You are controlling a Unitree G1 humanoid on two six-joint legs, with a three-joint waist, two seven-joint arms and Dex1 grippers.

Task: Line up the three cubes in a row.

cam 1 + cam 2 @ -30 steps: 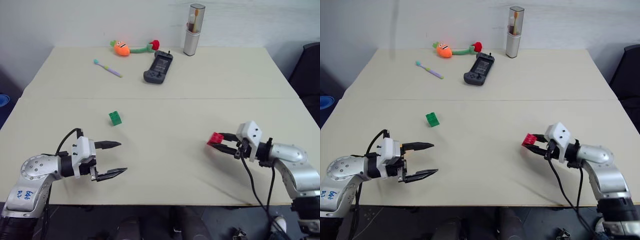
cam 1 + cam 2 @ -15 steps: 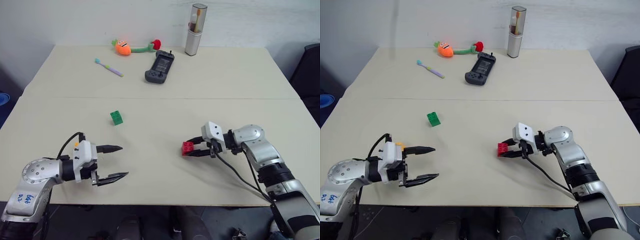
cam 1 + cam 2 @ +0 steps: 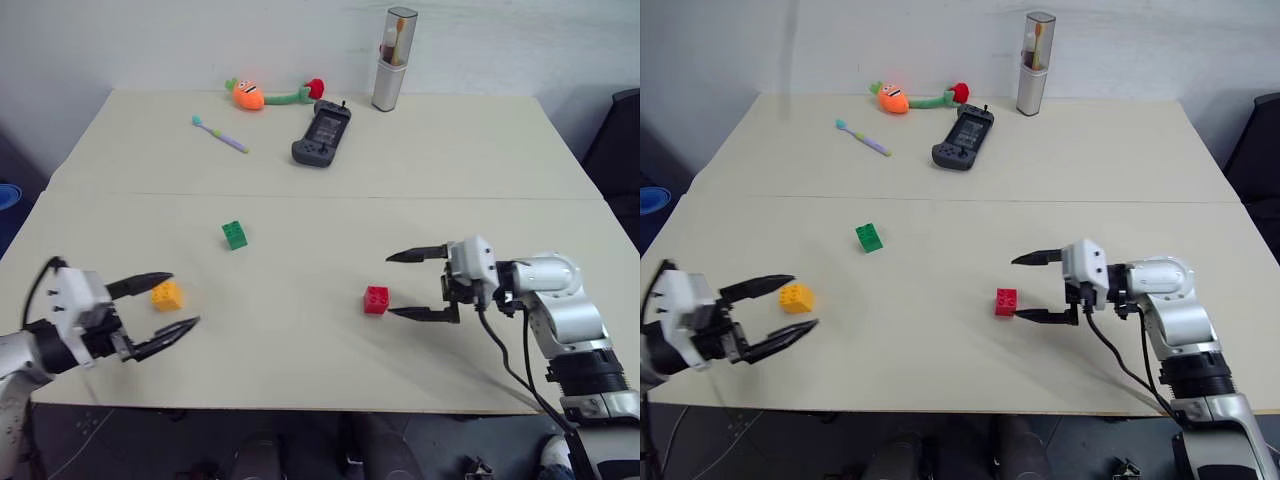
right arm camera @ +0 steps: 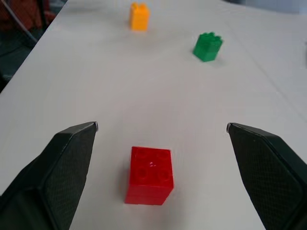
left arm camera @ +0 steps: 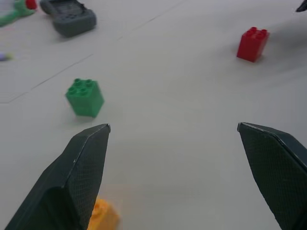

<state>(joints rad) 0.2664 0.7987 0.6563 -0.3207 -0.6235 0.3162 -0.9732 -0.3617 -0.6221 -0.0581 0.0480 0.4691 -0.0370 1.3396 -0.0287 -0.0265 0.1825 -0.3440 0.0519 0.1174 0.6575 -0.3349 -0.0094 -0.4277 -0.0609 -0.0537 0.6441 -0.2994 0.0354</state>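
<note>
Your right gripper (image 3: 412, 285) stands wide open and holds nothing; the red cube (image 3: 376, 299) sits on the table (image 3: 450, 170) just off its fingertips, at 9 o'clock from them. Your left gripper (image 3: 175, 301) is also fully open and empty, with the yellow-orange cube (image 3: 167, 295) between its fingers. The green cube (image 3: 235, 235) lies at 1 o'clock from the yellow-orange one.

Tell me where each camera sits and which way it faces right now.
Head eyes: look forward and down over the table; both arms show, left pincer and right pincer open.
Left wrist: looks along its fingers at green cube and red cube.
Right wrist: looks along its fingers at the red cube.
Shared: all show yellow-orange cube.
</note>
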